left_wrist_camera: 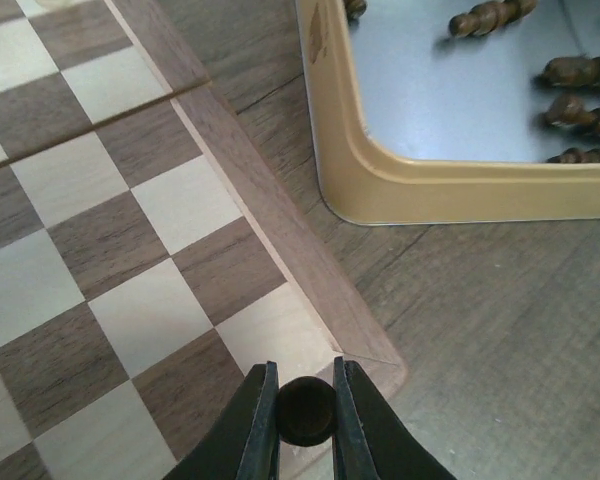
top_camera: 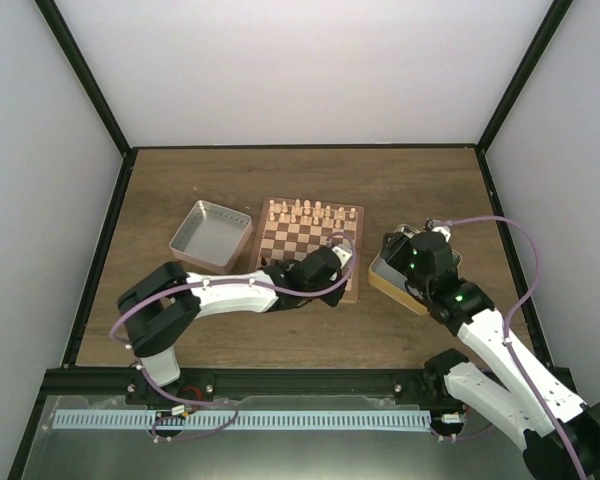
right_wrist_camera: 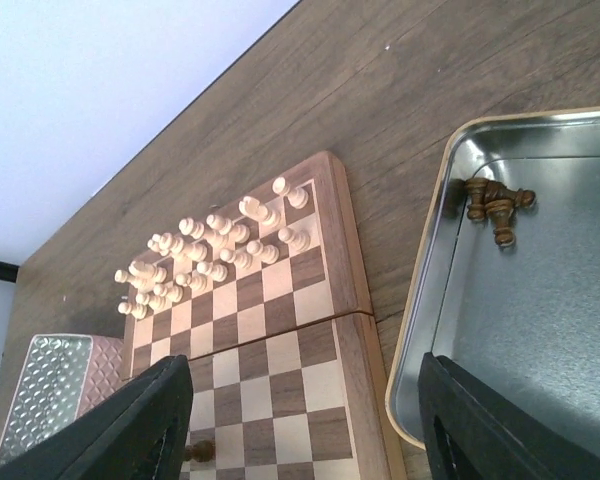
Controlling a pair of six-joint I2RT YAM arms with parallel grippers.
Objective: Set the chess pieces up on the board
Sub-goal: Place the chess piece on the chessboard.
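The board (top_camera: 358,262) lies mid-table, its light wood rim (left_wrist_camera: 280,250) running past my left gripper (left_wrist_camera: 306,418). That gripper is shut on a small dark chess piece (left_wrist_camera: 306,408), seen from above, over the pale corner square by the board's corner. In the top view the left gripper (top_camera: 335,262) sits over the board's right side. More dark pieces (right_wrist_camera: 495,200) lie in a gold-rimmed tin (right_wrist_camera: 430,300). One dark piece (right_wrist_camera: 200,452) stands on the board (right_wrist_camera: 350,250). My right gripper (right_wrist_camera: 305,440) hangs open and holds nothing, above the gap between board and tin.
Pale cream chessmen (right_wrist_camera: 210,250) fill the board's far rows (top_camera: 305,212). The gold-rimmed tin (top_camera: 385,275) sits right of the board, its corner (left_wrist_camera: 430,190) close to the board's rim. A second metal tin (top_camera: 212,235) stands left of the board. Walls enclose the table.
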